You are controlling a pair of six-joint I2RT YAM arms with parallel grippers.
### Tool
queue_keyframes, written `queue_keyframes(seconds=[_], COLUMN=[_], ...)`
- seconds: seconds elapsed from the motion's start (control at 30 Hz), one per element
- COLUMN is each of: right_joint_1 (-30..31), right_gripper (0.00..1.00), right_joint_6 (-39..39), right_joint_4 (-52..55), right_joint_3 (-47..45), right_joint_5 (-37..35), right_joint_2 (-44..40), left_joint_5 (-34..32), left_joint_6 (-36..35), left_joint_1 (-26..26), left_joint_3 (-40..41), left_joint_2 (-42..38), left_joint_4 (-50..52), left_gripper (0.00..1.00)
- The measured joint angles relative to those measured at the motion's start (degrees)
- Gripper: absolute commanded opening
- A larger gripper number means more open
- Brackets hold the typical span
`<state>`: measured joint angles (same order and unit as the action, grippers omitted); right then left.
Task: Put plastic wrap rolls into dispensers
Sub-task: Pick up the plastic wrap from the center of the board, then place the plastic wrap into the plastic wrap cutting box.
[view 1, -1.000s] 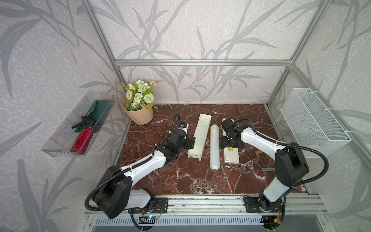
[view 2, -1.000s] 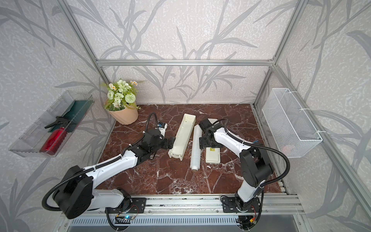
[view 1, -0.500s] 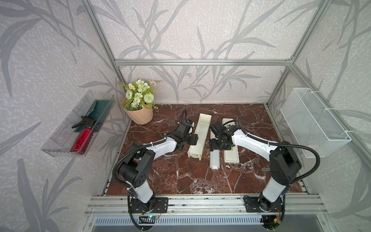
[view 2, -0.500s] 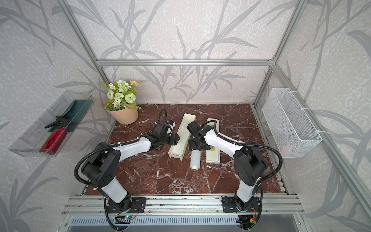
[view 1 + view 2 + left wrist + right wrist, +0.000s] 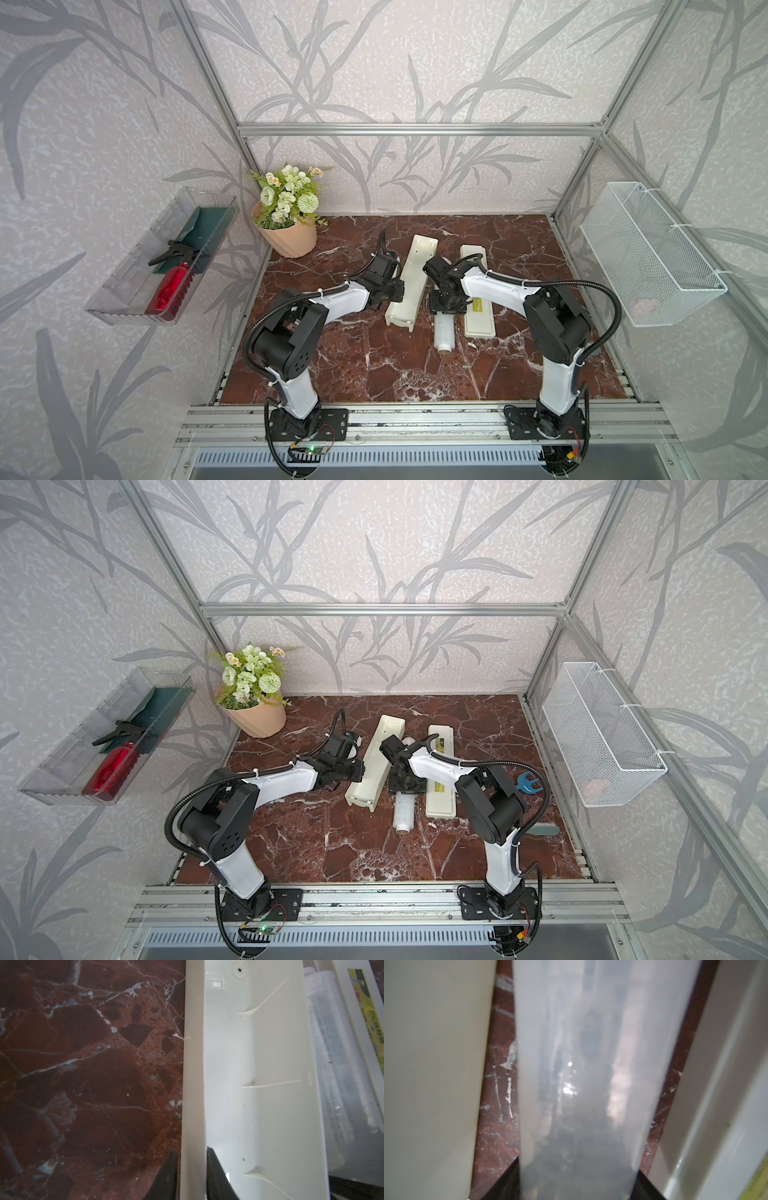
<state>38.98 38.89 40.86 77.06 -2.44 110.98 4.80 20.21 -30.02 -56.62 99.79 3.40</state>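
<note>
In both top views I am watching the left arm, which a second ago was stretched low over the red-brown marble worktop (image 5: 374, 365). It is now standing folded at the elbow, with the left jaws pressing in at the side of the long, cream-white, open plastic dispenser trough (image 5: 409, 286) that faces this arm. The right arm was hanging over the flat cream-white lid with the yellow-green label strip (image 5: 478, 320). It is now reaching across to the slim, translucent whitish plastic wrap roll (image 5: 443, 332), and the right jaws are sitting over its middle, hiding much of its far half. The roll (image 5: 404, 810) is lying on the worktop between trough (image 5: 370, 777) and lid (image 5: 441, 802), in the same spot as before. The trough's near end has shifted slightly to the left; the lid is still.

In the left wrist view, two black fingers (image 5: 216, 1176) are straddling the trough's side wall, one outside over the marble and one inside. The left jaws are still closing around that wall. The roll (image 5: 324, 1064) is showing beyond the opposite wall, outside the trough.

In the right wrist view, the blurred roll (image 5: 581, 1064) is running away between two black fingertips (image 5: 504, 1184). They are on both sides of it, and the right jaws are closing on the roll. A strip of marble is showing on each side of it.
</note>
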Motion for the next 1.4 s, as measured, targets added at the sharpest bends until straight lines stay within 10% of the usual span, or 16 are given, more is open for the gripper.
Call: queue_keyframes(seconds=[0.6, 0.97, 1.4], right_joint_1=[0.0, 0.0, 2.6], right_gripper=[0.33, 0.32, 0.28], right_joint_6=[-1.3, -2.7, 2.6], right_joint_4=[8.8, 10.3, 5.6], right_joint_3=[5.3, 10.0, 17.4], right_joint_5=[-1.9, -0.7, 1.0], right_joint_2=[-5.8, -10.2, -2.6], left_joint_5=[-13.1, -16.9, -11.8], left_joint_6=[15.6, 21.4, 17.5], left_joint_1=[-9.6, -11.9, -1.7], left_joint_3=[0.7, 1.4, 3.0], left_joint_2=[-4.6, -9.5, -19.6], left_joint_4=[9.0, 11.4, 15.6], left_gripper=[0.0, 0.83, 0.93])
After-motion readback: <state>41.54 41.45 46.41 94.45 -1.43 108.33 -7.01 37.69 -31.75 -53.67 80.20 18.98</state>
